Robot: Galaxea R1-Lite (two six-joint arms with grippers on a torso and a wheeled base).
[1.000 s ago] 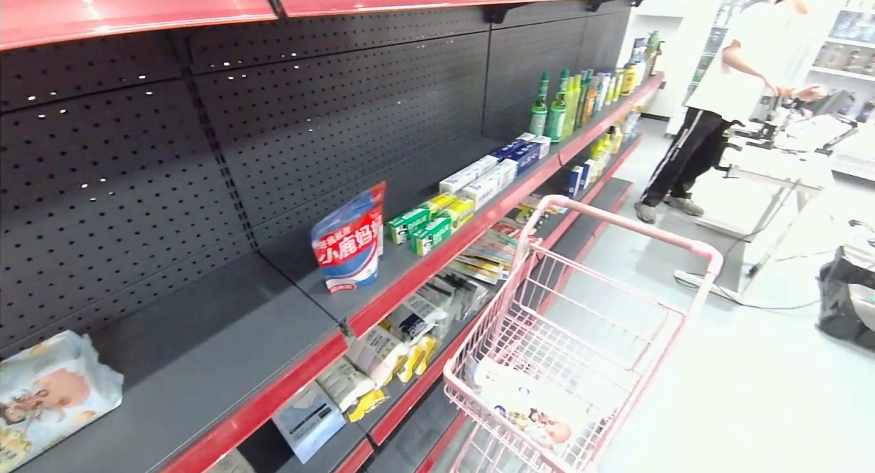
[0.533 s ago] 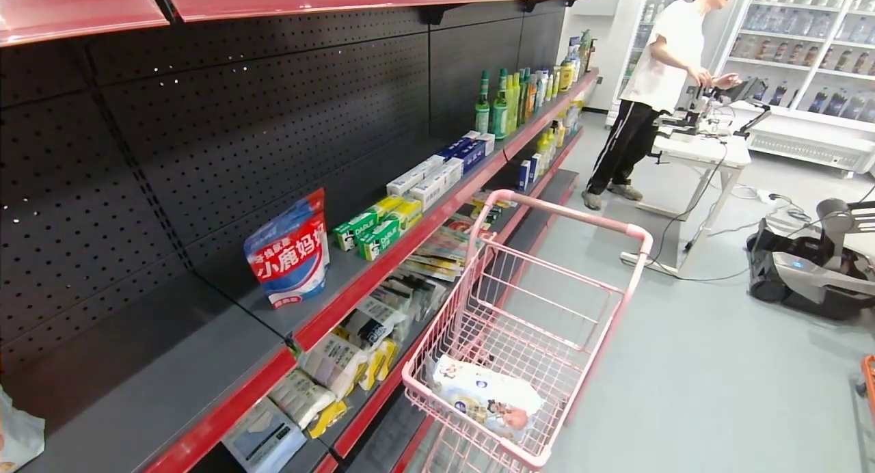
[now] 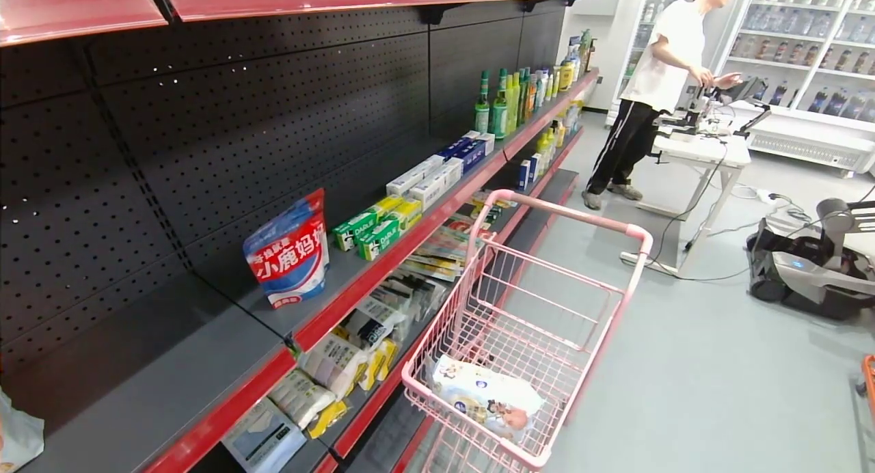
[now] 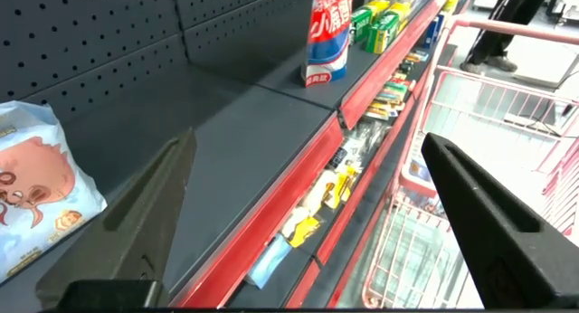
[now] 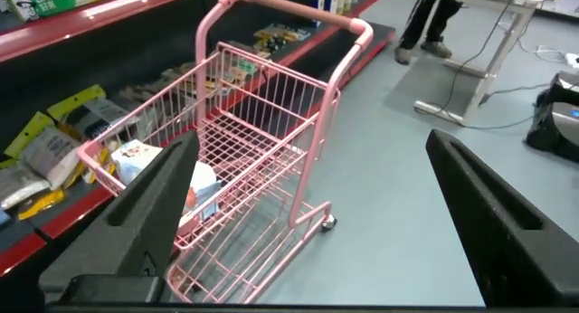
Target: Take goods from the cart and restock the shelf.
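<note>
Well, over the past second the head view has swung along the aisle, so the whole scene slid across it, yet nothing on the shelf point(image 3: 205, 363) or in the cart point(image 3: 562, 217) has moved, and the last half second brought no change at all. The white pack with the baby print point(image 3: 487, 399) lies flat in the near end of the pink cart's basket, at the corner closest to the shelf's red front edge. A second pack of the same kind point(image 4: 36, 200) sits on the grey shelf board toward its back. The left hand point(image 4: 306, 150) hangs over the bare board just beside that pack, its fingers spread wide with nothing between them. The right hand point(image 5: 312, 141) is released too, empty, held above the cart and the floor next to it. Further along the shelf, a blue and red pouch point(image 3: 290, 251) stands upright, then green boxes point(image 3: 376, 228) near the front edge, then green bottles point(image 3: 502, 107) well beyond. The shelf pack is cut off at the border of both views that catch it, so its full outline cannot be made out. In the right wrist view the cart's pack is partly behind one finger and the wire mesh. The packets point(image 3: 342, 360) on the lower shelf are half tucked under the board above.
</note>
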